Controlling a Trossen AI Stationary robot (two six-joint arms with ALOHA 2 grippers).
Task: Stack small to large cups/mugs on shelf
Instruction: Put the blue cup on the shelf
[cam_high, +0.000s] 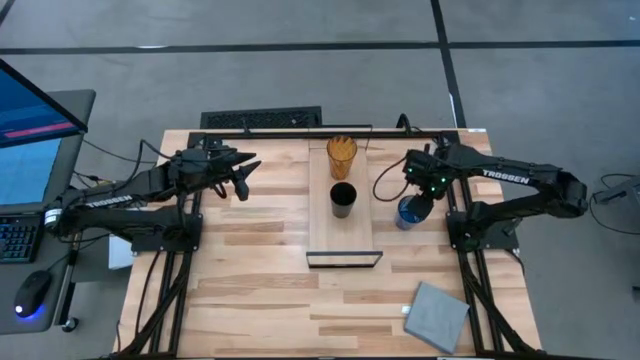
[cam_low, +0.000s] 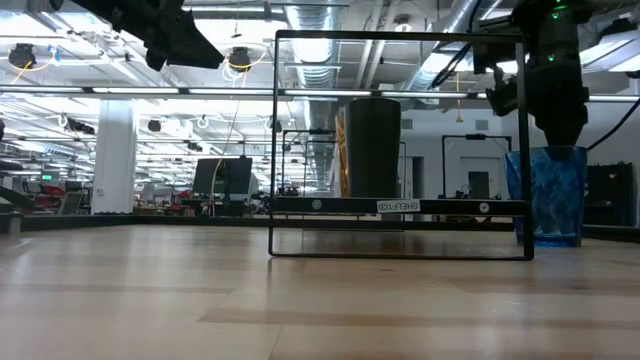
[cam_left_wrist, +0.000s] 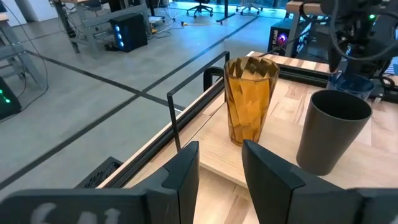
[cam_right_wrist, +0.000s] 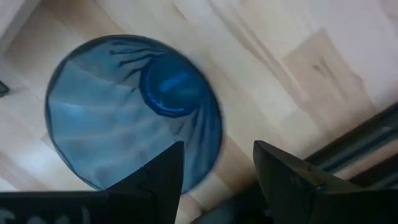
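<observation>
Filling most of the right wrist view, the blue cup (cam_right_wrist: 127, 109) is seen from straight above, mouth open, with the right end effector (cam_right_wrist: 214, 168) just over its rim; the two dark fingers stand apart, one over the cup's edge and one outside it, and they grip nothing that can be made out. Only this view shows the inside of that cup.

Going from largest down: one wooden surface (cam_high: 250, 270) carries everything. One shelf (cam_high: 340, 225), a light plank with a black frame at its near end, lies along the middle. One grey pad (cam_high: 437, 315) sits at the near right corner, seen in the high view only.

Three cups are counted. One amber tumbler (cam_high: 342, 155) stands at the far end of the shelf, one black cup (cam_high: 343, 198) just nearer on the same plank, both upright. The blue cup stands on the surface beside the shelf's right edge, not on it; the low view shows it upright under the right arm.

Raised over the far left of the surface, the left end effector (cam_left_wrist: 221, 171) is empty, fingers slightly parted, facing the tumbler.
</observation>
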